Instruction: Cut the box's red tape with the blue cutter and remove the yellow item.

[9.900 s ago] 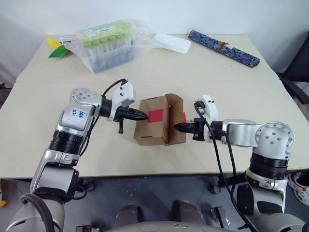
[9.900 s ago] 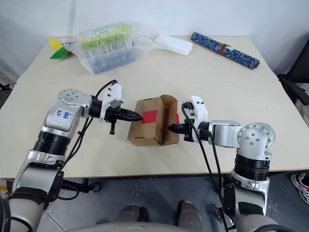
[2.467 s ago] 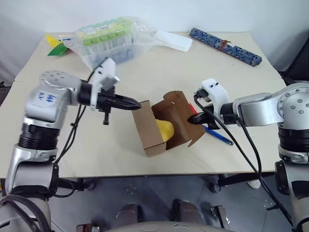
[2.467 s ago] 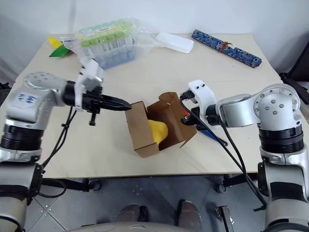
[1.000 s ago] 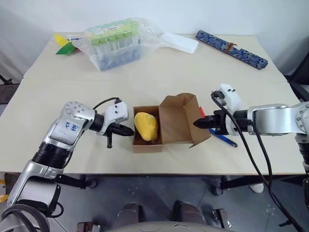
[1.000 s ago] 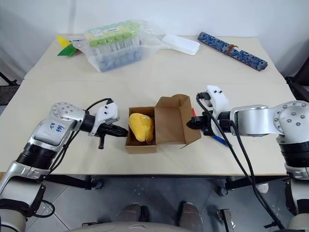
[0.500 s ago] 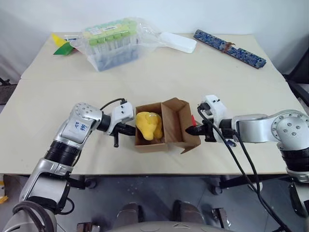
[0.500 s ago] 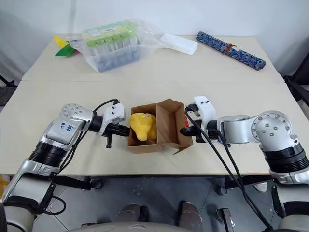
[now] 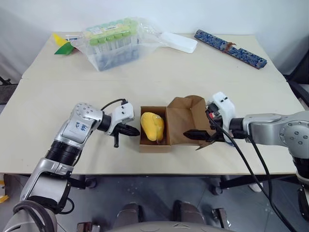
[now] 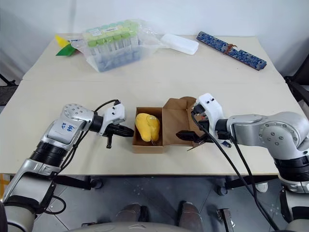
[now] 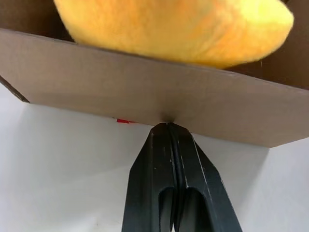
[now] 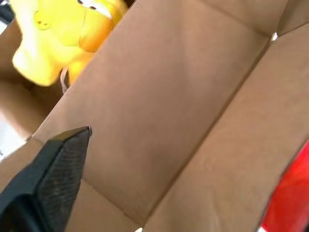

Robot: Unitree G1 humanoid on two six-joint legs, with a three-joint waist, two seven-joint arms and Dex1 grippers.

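- The desk (image 9: 58,106) carries every item and both arms reach over its near edge.
- A clear bag of green-capped tubes (image 9: 113,41) lies at the far side of the desk, well beyond the left hand. A flat white case (image 9: 178,42) lies just beside the bag.
- A long blue patterned bar (image 9: 231,48) lies at the far side of the desk, well beyond the right hand.
- The box (image 9: 155,142) stands open on the desk between the two hands. Its lid flap (image 9: 186,121) is folded out toward the right hand.
- The left hand (image 9: 136,131) is clenched, with both fingers pressed together. The left wrist view shows its fingertips (image 11: 169,133) touching the outer wall of the box.
- The right hand (image 9: 189,134) is released, with its fingers spread. One finger (image 12: 53,164) sits over the inner face of the open flap. Contact with the flap cannot be confirmed.
- The yellow item (image 9: 152,125) lies inside the box, just past the left hand's fingertips on the other side of the wall.
- The red tape (image 12: 289,198) shows at the flap's edge, close to the right hand.
- The blue cutter (image 10: 226,143) lies on the desk under the right hand, mostly hidden by the wrist.
- Yellow and green paper pieces (image 9: 63,45) lie at the far corner on the left hand's side.
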